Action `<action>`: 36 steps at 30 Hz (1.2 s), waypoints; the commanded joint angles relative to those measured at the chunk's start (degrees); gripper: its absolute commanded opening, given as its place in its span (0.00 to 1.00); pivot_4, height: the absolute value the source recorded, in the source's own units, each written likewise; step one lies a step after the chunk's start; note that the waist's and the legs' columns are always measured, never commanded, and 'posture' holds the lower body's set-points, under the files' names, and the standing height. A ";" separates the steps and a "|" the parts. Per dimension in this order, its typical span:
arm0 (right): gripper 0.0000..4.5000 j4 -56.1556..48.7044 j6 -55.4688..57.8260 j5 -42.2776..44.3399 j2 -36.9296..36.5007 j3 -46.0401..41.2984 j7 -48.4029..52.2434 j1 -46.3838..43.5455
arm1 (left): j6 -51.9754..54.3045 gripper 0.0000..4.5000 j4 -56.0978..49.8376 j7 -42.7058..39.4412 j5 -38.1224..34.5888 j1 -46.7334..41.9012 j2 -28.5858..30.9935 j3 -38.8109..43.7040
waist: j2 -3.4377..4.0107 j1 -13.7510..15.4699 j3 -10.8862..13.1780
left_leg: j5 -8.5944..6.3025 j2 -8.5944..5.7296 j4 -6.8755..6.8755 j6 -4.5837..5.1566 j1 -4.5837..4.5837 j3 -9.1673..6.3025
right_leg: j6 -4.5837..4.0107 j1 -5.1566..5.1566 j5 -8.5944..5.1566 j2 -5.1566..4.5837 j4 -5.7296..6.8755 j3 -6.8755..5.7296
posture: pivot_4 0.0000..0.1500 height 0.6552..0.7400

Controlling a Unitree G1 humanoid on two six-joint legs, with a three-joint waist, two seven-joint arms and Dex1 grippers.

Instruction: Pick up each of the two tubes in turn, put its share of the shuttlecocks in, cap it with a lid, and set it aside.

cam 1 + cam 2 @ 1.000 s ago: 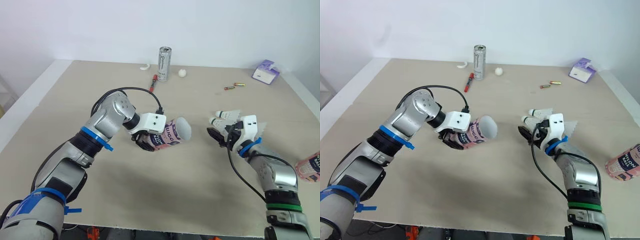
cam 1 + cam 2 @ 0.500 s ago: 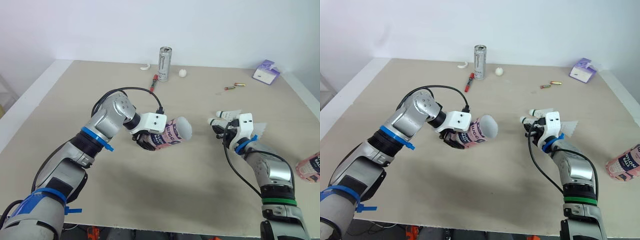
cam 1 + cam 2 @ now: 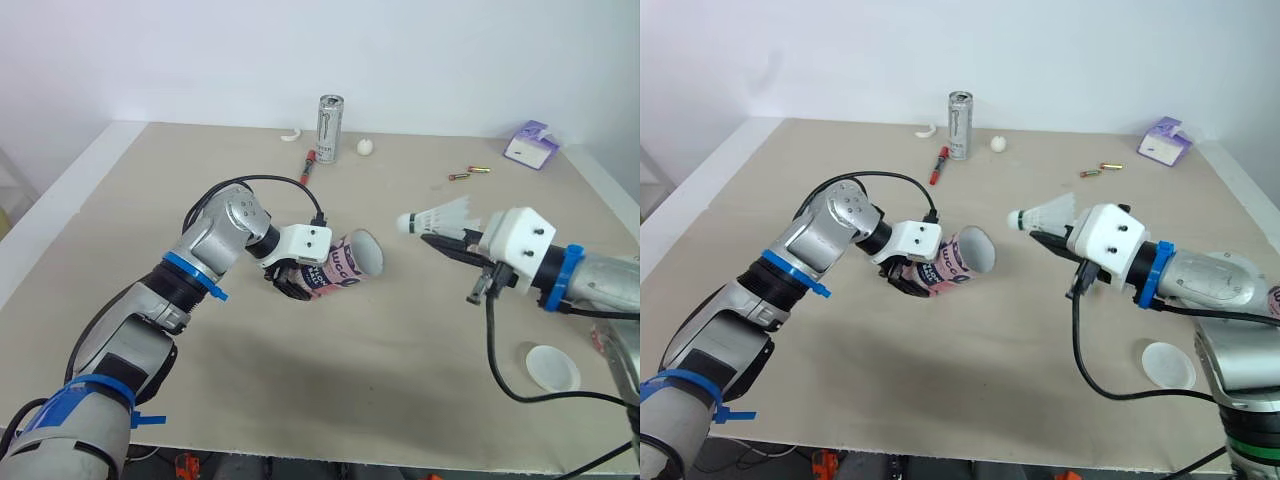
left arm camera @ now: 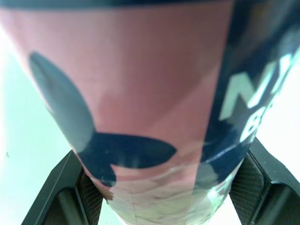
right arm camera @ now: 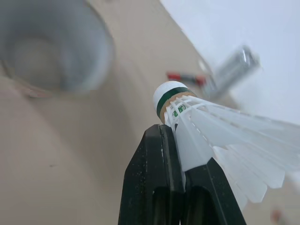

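One shuttlecock point(image 3: 435, 217) pinched in our right gripper point(image 3: 432, 239), cork toward tube point(image 3: 345, 268) | left gripper point(image 3: 297, 283) clamps tube above table's point(image 3: 150, 200) middle (mouth open) | risk: off-axis entry snags feathers on rim, we may drop it.

I see a pink tube point(image 3: 340, 268) with navy shapes and pale lettering — and a white shuttlecock point(image 3: 435, 217), green band round its cork.

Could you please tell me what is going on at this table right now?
The left gripper holds a pink tube off the table, tipped with its open mouth towards the right gripper, which pinches a white shuttlecock by its skirt, cork aimed at that mouth but not yet inside. A white lid lies on the table on the robot's right.
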 commanded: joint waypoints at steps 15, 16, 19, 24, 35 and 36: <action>0.03 -0.25 -6.94 -4.65 0.45 10.99 5.25 -9.17 | 0.34 0.69 0.89 0.39 -0.04 -0.14 -0.61 0.12 | -0.02 0.03 0.00 | -0.02 0.01 0.20 0.03 -0.08 0.03 | 0.00 -0.01 0.03 -0.02 0.01 0.03 | 1.00 1.00; 0.03 0.06 -7.06 -4.83 0.48 11.33 5.43 -9.62 | 0.36 0.69 0.83 0.40 -0.06 -0.10 -0.57 0.12 | -0.02 0.03 0.00 | -0.02 0.01 0.20 0.03 -0.08 0.03 | 0.00 -0.01 0.03 -0.02 0.01 0.03 | 1.00 1.00; 0.23 0.26 -6.75 -4.55 0.51 11.64 5.89 -10.54 | 0.52 0.69 0.71 0.45 -0.12 0.03 -0.49 0.13 | -0.02 0.03 0.00 | -0.02 0.01 0.20 0.03 -0.08 0.04 | 0.00 -0.02 0.03 -0.02 0.00 0.04 | 1.00 1.00; 0.69 -0.88 -4.81 -1.25 0.53 8.99 6.01 -9.34 | 0.42 0.69 1.02 0.68 -0.13 -0.01 -0.59 0.15 | -0.02 0.03 0.01 | -0.02 0.01 0.20 0.04 -0.09 0.03 | 0.00 -0.02 0.03 -0.02 0.01 0.03 | 1.00 1.00; 0.99 8.72 13.04 14.65 10.21 -17.49 -9.43 3.76 | -0.37 0.69 2.01 0.58 -0.13 -0.70 -1.09 0.19 | -0.13 0.23 -0.01 | -0.02 -0.03 0.28 0.07 -0.14 -0.02 | 0.05 0.03 0.07 -0.06 0.01 0.03 | 1.00 1.00; 0.99 11.63 13.78 14.19 11.31 -19.23 -12.16 4.16 | -0.43 0.69 2.01 0.52 -0.13 -0.71 -1.11 0.22 | -0.12 0.18 -0.01 | -0.02 -0.03 0.28 0.08 -0.12 -0.01 | 0.04 0.05 0.07 -0.06 0.01 0.04 | 1.00 1.00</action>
